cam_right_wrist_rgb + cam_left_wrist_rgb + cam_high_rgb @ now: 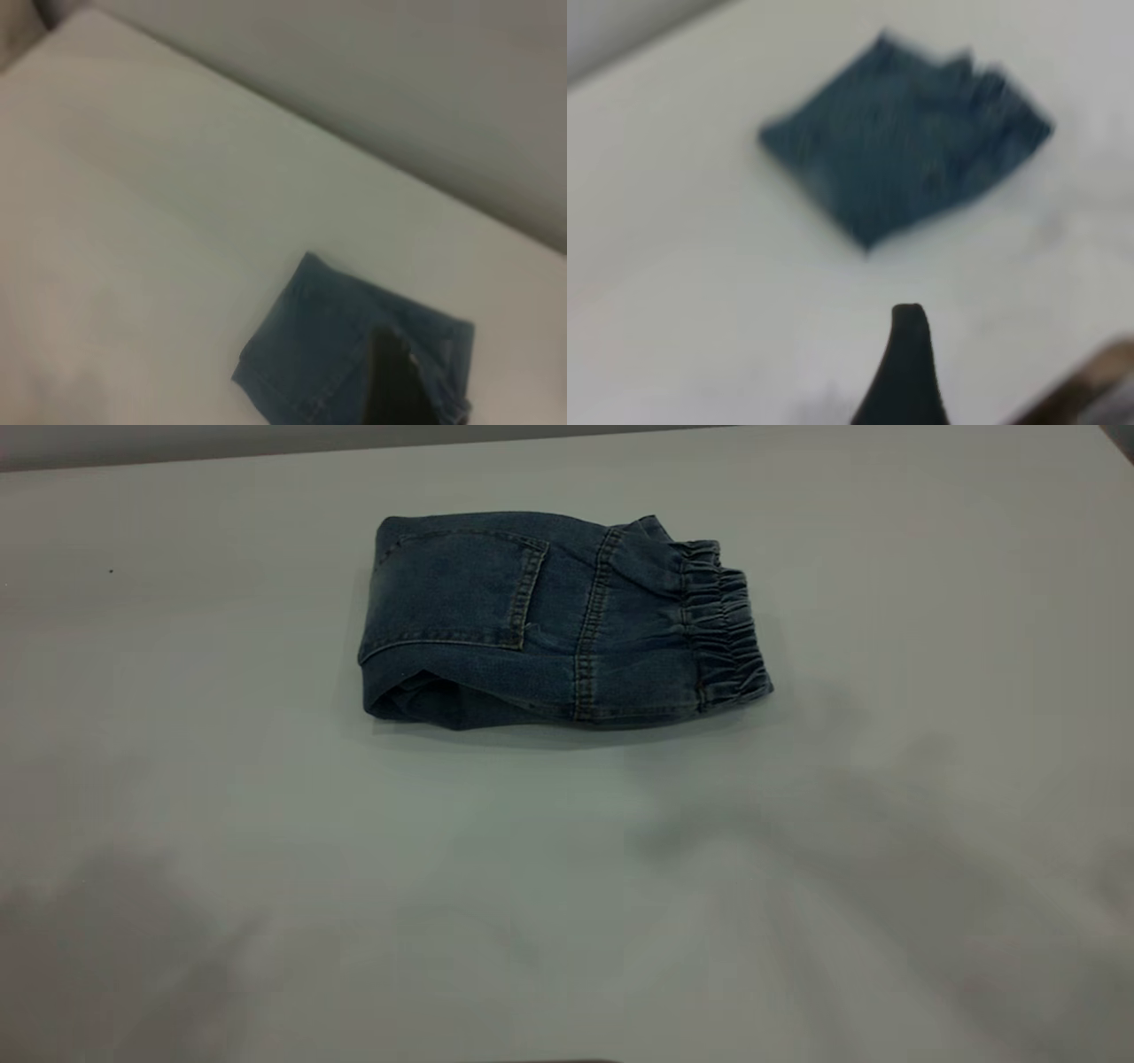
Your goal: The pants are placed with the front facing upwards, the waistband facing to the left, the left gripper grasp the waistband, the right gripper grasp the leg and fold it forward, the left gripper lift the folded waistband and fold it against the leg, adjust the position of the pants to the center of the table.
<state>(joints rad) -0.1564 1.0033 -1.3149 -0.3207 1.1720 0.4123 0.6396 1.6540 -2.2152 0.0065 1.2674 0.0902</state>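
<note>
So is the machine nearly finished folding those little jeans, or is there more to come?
The folding looks done: the pants lie as a compact bundle, back pocket on top, waistband at the right end. Nothing is in hand: neither arm shows in the outside view, and each wrist camera shows only one dark pincer tip held away from the cloth. Possibly left: the bundle sits toward the far side of the table, so a nudge to centre.

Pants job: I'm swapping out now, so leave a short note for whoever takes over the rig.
Left pincer: off the cloth, short of the pants; one finger shows, opening unclear.
Right pincer: above the pants, one finger shows, opening unclear.
Pants: a folded bundle, back pocket up, waistband at the exterior view's right, on the table.
Done: both folds appear made.
Left: the bundle sits toward the far edge; probably draw it to the centre.
</note>
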